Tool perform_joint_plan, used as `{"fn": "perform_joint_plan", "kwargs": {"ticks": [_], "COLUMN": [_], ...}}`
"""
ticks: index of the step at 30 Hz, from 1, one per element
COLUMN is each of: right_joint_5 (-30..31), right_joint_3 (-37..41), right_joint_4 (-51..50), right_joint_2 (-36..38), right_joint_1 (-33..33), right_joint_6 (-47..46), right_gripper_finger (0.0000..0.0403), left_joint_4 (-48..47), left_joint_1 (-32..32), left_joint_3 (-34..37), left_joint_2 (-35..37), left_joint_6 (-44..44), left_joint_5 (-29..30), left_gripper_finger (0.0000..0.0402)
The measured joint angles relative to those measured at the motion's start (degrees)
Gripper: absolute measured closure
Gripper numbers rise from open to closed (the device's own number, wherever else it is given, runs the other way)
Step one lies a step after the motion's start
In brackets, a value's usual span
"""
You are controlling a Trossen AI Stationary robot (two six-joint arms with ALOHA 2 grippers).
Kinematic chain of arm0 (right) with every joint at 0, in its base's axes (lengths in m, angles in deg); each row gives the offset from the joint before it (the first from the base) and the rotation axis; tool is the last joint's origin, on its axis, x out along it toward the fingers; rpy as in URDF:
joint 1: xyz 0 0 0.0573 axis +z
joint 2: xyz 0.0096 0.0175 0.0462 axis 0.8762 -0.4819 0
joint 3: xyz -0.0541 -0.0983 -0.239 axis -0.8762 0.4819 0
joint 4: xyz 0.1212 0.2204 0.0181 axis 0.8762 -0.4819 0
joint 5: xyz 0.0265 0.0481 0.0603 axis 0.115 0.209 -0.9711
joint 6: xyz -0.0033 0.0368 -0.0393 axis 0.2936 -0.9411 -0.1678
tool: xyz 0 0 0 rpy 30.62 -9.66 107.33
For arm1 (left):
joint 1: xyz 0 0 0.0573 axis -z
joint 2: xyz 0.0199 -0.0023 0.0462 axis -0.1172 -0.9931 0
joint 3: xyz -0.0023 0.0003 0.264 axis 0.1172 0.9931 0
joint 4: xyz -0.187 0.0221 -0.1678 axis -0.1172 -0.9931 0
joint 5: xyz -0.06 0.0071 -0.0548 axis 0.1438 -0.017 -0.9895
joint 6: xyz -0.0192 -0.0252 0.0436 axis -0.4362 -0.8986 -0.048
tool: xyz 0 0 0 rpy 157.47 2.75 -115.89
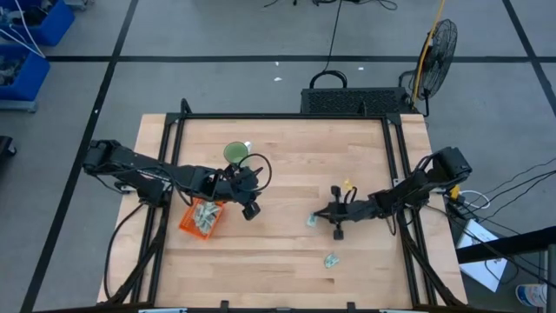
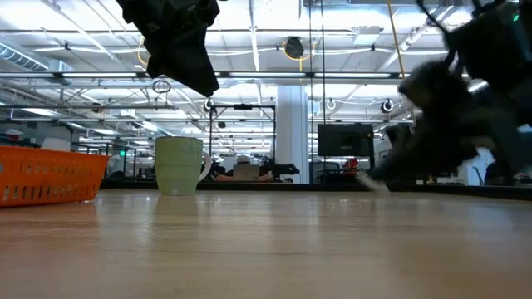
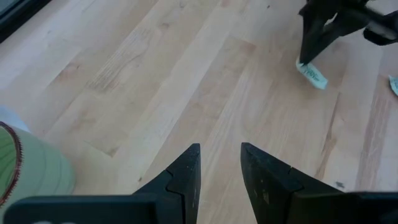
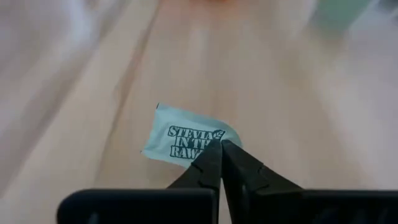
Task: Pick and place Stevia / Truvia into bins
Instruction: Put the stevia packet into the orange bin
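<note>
Orange bin (image 1: 201, 218) holds a pile of Stevia packets (image 1: 206, 214); green cup (image 1: 235, 154) sits just beyond it. Left gripper (image 1: 250, 209), fingers slightly apart w/ nothing between, hangs just right of bin. Right gripper (image 4: 219, 151), well right of bin, is pinched closed on a packet (image 4: 186, 140) at table level; another packet (image 1: 331, 260) lies nearer the front edge.

Stevia packet (image 4: 186, 138) — pinched; orange bin (image 1: 201, 217) — part-filled.
</note>
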Motion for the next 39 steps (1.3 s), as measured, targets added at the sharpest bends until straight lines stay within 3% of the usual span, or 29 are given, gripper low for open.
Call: {"fn": "perform_joint_plan", "kwargs": {"ticks": [4,12,16,24,28,39], "right_joint_5": [8.34,12.01,14.69,14.74,14.61,14.44], "right_joint_3": [-1.06,-6.29,-9.01,-11.39,-11.37,-11.37], "right_joint_4": [6.53,16.11,19.87,19.5,18.03,16.85], "right_joint_2": [0.06,0.13,0.17,0.21,0.19,0.21], "right_joint_1": [-0.1,-1.83,-3.05,-5.03,-5.01,-4.98], "right_joint_6": [8.91,34.56,44.23,45.79,45.86,45.89], "right_gripper_finger": [0.04,0.0402,0.0402,0.0402,0.0402,0.0402], "left_joint_4": [0.5,10.57,16.48,31.26,35.78,34.45], "left_joint_1": [0.0,-1.67,-3.32,-3.74,-4.67,-7.52], "left_joint_3": [0.0,0.0,0.0,0.04,-0.09,-0.04], "left_joint_2": [0.0,0.0,-1.84,-9.44,-10.74,-10.75], "left_joint_6": [-0.5,-1.6,-1.51,9.94,8.77,4.59], "left_joint_5": [-0.04,-0.24,-6.66,-10.5,-13.33,-13.46], "left_gripper_finger": [0.0284,0.0284,0.0284,0.0284,0.0284,0.0284]}}
